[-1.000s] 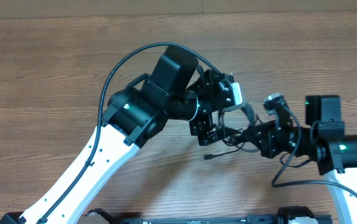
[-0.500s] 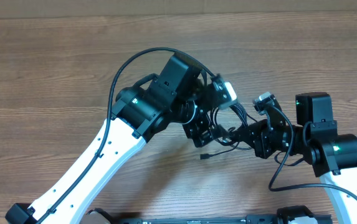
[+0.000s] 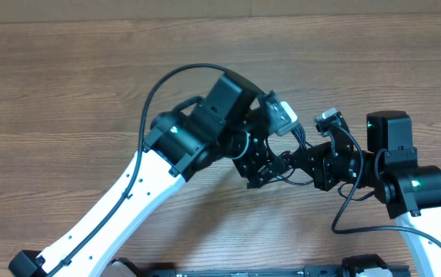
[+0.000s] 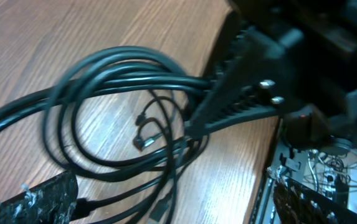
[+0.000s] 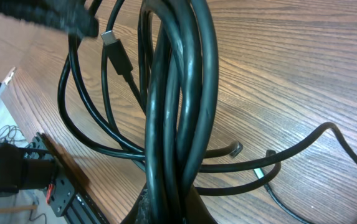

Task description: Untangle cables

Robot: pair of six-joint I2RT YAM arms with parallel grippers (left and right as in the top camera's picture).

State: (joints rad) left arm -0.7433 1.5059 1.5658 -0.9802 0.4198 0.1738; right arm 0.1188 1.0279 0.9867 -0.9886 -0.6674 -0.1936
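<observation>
Right gripper (image 5: 169,202): fingers together, clamped on the cables (image 5: 178,93), a bundle of black strands that rises straight out of its grip. Loose loops spread to the left of the grip, over the wooden table (image 5: 303,56).

Left gripper (image 4: 172,208): fingers (image 4: 35,199) wide apart, holding nothing. The coil lies just ahead of them, and the right gripper's closed fingers cross it from the right, standing in the way.

Count: three plug tips (image 5: 116,53) show in the right wrist view. The number of strands cannot be told. Two arms meet closely over the bundle.
</observation>
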